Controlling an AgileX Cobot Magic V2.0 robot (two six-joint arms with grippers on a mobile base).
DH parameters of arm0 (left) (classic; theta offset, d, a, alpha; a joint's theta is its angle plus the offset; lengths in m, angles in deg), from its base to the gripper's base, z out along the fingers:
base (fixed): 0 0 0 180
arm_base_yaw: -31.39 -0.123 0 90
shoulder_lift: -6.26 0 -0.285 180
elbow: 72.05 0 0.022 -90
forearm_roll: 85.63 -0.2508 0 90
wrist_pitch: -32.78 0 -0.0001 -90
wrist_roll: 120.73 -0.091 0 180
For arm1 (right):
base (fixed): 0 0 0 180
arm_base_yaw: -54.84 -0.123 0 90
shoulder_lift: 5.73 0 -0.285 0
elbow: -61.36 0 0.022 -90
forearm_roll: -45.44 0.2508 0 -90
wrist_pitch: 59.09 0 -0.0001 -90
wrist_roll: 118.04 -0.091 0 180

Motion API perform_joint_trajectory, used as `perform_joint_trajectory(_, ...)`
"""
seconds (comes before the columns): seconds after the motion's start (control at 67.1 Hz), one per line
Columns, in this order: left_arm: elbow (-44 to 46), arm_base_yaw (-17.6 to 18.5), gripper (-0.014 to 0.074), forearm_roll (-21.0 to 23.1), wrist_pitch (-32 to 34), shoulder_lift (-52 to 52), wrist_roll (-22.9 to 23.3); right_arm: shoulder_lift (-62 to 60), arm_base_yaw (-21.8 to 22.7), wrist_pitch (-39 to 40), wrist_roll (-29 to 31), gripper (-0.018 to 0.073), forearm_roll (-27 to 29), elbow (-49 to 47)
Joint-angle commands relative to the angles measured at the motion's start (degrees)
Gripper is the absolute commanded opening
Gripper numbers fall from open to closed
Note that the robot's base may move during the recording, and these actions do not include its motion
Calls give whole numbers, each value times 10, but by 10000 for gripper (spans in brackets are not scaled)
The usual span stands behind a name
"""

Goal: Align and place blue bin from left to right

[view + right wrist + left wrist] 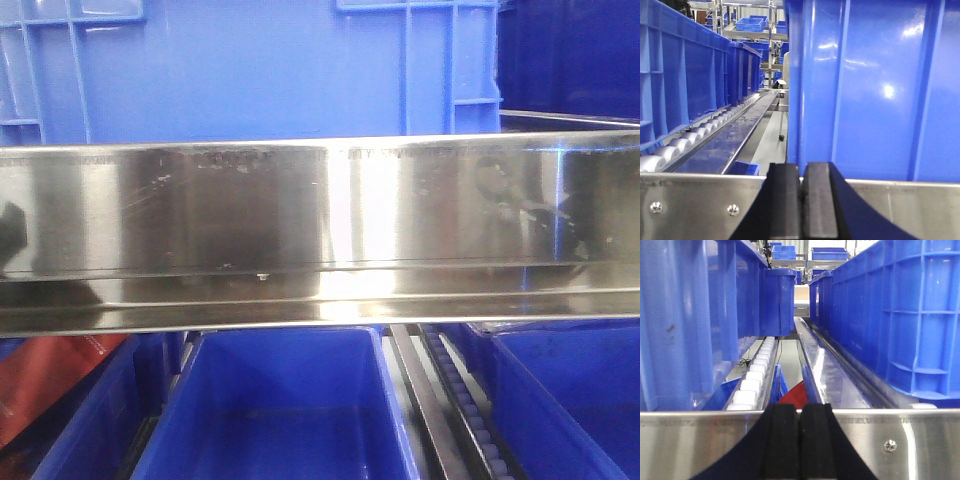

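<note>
The blue bin [250, 70] is a large bright-blue crate filling the top of the front view, behind a shiny steel rail [320, 230]. In the left wrist view its ribbed corner and rim [900, 315] rise at the right, just past the rail. My left gripper [800, 440] is shut and empty, with its black pads pressed together in front of the rail [920, 440]. It points into the gap left of the bin. My right gripper [801, 200] is also shut on nothing, low before the rail [690, 205]. Neither gripper shows in the front view.
A darker blue bin [685, 315] stands left of the gap beside white rollers [752, 380]. In the right wrist view a ribbed blue wall [875, 90] stands close behind the rail, with another bin [685, 75] on rollers at left. Open blue bins [280, 400] and a red object [50, 380] sit on the lower level.
</note>
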Motion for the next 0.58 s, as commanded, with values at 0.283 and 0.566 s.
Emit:
perform_joint_trajectory(0.283, 1, 0, -111, 0, 14, -3, 3, -2, 1, 13, 2, -80, -5, 0)
perform_joint_trajectory(0.566, 1, 0, -111, 0, 14, -3, 3, -2, 1, 13, 2, -80, -5, 0)
